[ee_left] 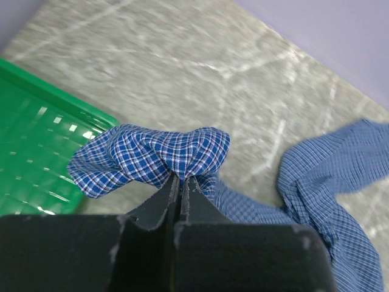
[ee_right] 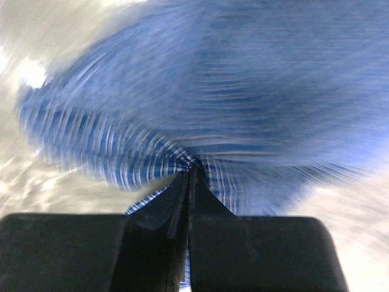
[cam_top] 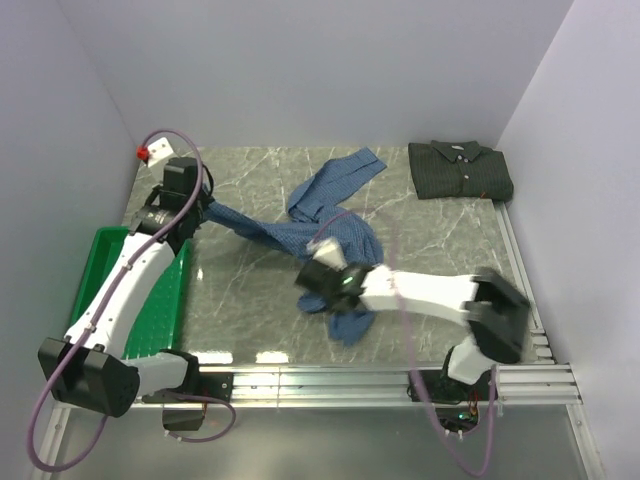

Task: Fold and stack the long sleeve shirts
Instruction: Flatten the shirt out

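The blue checked long sleeve shirt (cam_top: 320, 215) lies crumpled and stretched across the middle of the marble table. My left gripper (cam_top: 207, 207) is shut on a bunched end of it (ee_left: 158, 155) at the left, just past the green tray. My right gripper (cam_top: 318, 262) is shut on the shirt's cloth (ee_right: 200, 121) near the middle front; that view is blurred by motion. A tail of the shirt (cam_top: 350, 325) hangs out below the right gripper. The dark green-charcoal long sleeve shirt (cam_top: 460, 170) lies folded at the back right corner.
A green plastic tray (cam_top: 95, 255) sits along the left edge under my left arm. The small white block with a red knob (cam_top: 153, 150) at the back left is part of my left arm's wrist. White walls close in the table at the back and both sides.
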Robot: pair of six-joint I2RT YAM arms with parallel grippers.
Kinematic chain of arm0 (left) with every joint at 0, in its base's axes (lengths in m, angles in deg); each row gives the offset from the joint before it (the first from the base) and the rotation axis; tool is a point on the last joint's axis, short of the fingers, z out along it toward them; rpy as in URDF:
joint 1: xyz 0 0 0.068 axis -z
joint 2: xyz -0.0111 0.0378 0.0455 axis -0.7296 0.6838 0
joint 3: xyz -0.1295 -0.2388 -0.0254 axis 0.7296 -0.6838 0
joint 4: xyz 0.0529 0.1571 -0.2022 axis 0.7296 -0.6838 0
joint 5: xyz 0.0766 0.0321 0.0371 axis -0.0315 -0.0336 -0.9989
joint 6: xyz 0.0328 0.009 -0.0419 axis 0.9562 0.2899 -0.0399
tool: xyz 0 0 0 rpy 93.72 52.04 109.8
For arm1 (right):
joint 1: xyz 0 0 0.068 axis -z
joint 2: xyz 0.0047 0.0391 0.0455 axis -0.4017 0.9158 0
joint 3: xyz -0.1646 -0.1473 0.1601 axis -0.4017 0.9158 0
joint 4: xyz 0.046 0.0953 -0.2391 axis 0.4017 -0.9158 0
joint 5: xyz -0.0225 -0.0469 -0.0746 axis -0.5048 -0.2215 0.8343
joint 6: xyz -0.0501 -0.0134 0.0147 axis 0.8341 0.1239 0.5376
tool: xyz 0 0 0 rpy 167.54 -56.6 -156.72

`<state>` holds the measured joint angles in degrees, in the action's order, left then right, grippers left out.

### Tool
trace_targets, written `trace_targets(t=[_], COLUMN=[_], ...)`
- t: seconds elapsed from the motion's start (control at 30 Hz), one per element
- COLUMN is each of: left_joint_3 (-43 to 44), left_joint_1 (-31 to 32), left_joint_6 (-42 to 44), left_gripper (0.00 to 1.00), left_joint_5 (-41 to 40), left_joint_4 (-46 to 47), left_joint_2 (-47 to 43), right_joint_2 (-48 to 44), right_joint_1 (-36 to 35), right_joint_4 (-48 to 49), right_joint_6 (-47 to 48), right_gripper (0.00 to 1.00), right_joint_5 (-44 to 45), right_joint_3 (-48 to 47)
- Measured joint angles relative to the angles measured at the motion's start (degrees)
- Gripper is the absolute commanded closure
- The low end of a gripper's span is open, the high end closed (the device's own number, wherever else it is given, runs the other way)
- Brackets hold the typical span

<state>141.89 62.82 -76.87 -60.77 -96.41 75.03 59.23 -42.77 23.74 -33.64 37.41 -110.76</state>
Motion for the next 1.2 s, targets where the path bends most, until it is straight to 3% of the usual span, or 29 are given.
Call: trace_targets(t=[0.13,0.23,0.37,0.5,0.6,0.73,0.77,0.8,0.9,1.0,1.2], left_joint_3=[0.0,0.0,0.2,4.9,9.6,9.1,8.0,7.2,2.6,-1.1,-10.0], left_joint_1=[-3.7,-5.7,-7.7,-8.8,-9.0,-9.0,-9.0,-9.0,-9.0,-9.0,-8.8], left_joint_6=[0.7,1.2,2.1,2.5,2.4,2.3,2.3,2.3,2.5,2.5,2.3], left_gripper=[1.00,0.99,0.99,1.00,0.99,1.00,0.99,1.00,1.00,1.00,0.99], left_joint_5=[0.0,0.1,0.7,1.7,2.6,3.5,4.0,4.3,7.1,11.6,24.7], left_joint_4=[0.1,0.1,0.6,-0.5,-0.6,-0.8,-1.1,-1.7,-2.0,-3.2,-3.0], left_joint_2=[0.0,0.0,-0.4,0.3,0.7,-4.0,-6.4,-8.2,-16.7,-23.4,-26.4], right_joint_2=[-17.9,-33.8,-46.4,-47.3,-44.0,-43.1,-44.2,-45.9,-50.4,-51.1,-54.1], right_joint_1=[10.9,24.3,41.6,50.4,53.5,57.4,58.3,59.1,60.3,60.7,56.3], right_joint_4=[-2.1,-0.9,1.0,4.2,7.3,10.4,11.3,11.9,11.6,7.2,5.0], right_joint_6=[-0.7,-0.5,2.0,5.2,7.0,7.1,6.6,5.9,3.8,1.1,1.5], right_gripper=[1.00,1.00,1.00,1.00,1.00,1.00,0.96,0.74,0.43,0.36,0.35], right_joint_5=[3.0,3.8,1.2,-4.0,-5.8,-7.5,-7.8,-8.0,-8.1,-7.8,-14.8], right_joint_3=[3.3,5.4,6.9,4.8,2.4,4.0,5.6,7.7,13.0,14.5,18.5])
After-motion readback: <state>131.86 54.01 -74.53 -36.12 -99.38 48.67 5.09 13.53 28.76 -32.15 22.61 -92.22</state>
